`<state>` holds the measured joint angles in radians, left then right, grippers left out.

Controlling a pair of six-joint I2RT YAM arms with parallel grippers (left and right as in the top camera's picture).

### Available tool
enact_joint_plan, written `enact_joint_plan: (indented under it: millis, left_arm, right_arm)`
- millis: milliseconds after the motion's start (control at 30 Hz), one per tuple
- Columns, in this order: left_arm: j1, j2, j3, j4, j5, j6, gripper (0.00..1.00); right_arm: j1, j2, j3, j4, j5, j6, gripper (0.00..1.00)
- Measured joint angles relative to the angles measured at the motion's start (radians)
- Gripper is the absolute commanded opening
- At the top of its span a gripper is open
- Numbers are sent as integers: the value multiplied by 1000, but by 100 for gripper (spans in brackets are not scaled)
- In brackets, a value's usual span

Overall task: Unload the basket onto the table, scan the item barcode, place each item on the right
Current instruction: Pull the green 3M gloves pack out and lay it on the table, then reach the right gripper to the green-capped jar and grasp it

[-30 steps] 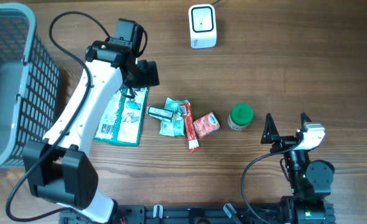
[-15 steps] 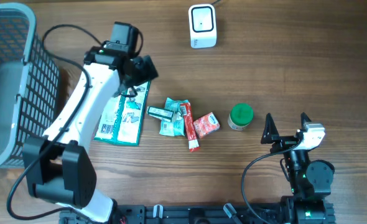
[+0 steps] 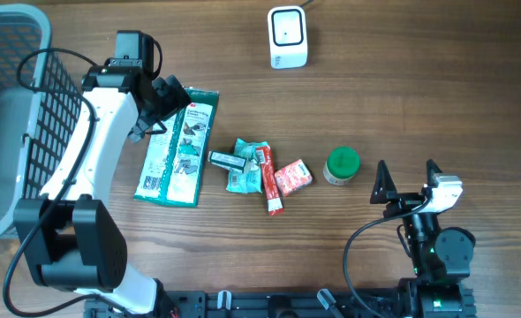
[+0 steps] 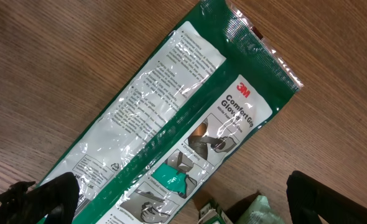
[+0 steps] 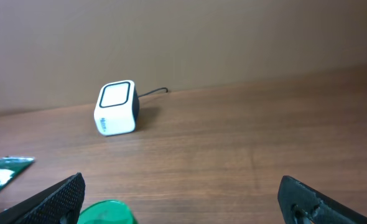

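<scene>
Pkt, flat glossy green plastic, on wood-grain table; L hand, R hand both spread.

Your overhead view looks straight down on the brown wooden table, with the whole layout in frame. Your left wrist view hangs close over the long green plastic glove packet, which fills its frame; overhead shows that packet left of centre. Your right wrist view sits low, facing across the table at the small white cube scanner, which is top centre overhead.
</scene>
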<state>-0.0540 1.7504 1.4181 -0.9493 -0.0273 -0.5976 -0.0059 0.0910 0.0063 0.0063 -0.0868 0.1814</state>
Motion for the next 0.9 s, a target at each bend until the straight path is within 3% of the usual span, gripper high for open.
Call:
enact_joint_plan:
  millis: [233, 533, 700, 833, 900]
  left_arm:
    - [0, 0, 0, 0, 0, 0, 100]
    - [0, 0, 0, 1, 0, 0, 100]
    - [0, 0, 0, 0, 0, -3, 100]
    - [0, 0, -1, 0, -1, -7, 100]
    - [0, 0, -2, 0, 1, -7, 100]
  right_arm:
    - [0, 0, 0, 0, -11, 265, 100]
    - [0, 31, 73, -65, -217, 284, 100]
    - [0, 210, 431, -295, -279, 234, 100]
    - [-1, 554, 962, -773, -301, 116, 100]
    - [-1, 689, 1129, -898, -306, 90, 100]
